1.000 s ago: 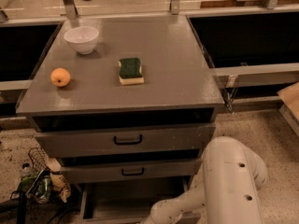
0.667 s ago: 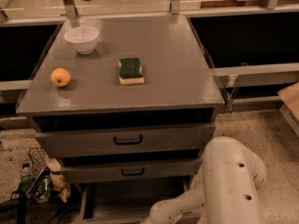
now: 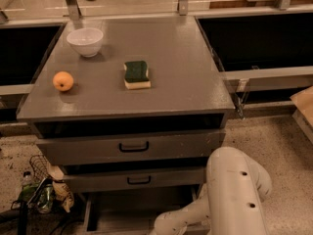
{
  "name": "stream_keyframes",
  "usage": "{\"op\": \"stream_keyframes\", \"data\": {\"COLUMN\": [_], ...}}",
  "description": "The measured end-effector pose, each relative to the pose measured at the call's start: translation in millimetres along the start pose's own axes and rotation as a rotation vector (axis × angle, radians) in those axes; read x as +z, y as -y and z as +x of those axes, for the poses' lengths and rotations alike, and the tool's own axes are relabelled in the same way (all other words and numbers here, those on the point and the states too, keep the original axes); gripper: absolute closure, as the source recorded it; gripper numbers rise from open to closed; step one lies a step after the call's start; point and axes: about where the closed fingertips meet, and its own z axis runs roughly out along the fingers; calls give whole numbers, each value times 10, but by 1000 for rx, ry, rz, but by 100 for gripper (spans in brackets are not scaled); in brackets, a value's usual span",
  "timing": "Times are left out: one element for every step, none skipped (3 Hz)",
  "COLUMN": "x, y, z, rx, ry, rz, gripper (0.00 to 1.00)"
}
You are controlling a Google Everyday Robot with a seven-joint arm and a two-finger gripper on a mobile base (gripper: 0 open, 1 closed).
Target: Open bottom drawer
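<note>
The grey cabinet has a tall drawer front with a big black handle and a mid-sized front with a smaller handle below it. Under these, the bottom drawer stands pulled out, showing its dark inside and left side wall. Its front and handle are below the frame edge. My white arm bends down at the lower right, and its forearm runs to the bottom edge over that drawer. The gripper is out of view below the frame.
On the cabinet top lie a white bowl, an orange and a green-and-yellow sponge. A wire basket with bottles and cables sits on the floor at the left. Dark recesses flank the cabinet.
</note>
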Motion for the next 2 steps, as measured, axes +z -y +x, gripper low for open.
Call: {"op": "stream_keyframes", "data": {"x": [0,-20], "y": [0,-38], "z": [0,23], "rx": [0,-7], "ry": [0,22], "rz": [0,-37], "gripper": [0,0]}}
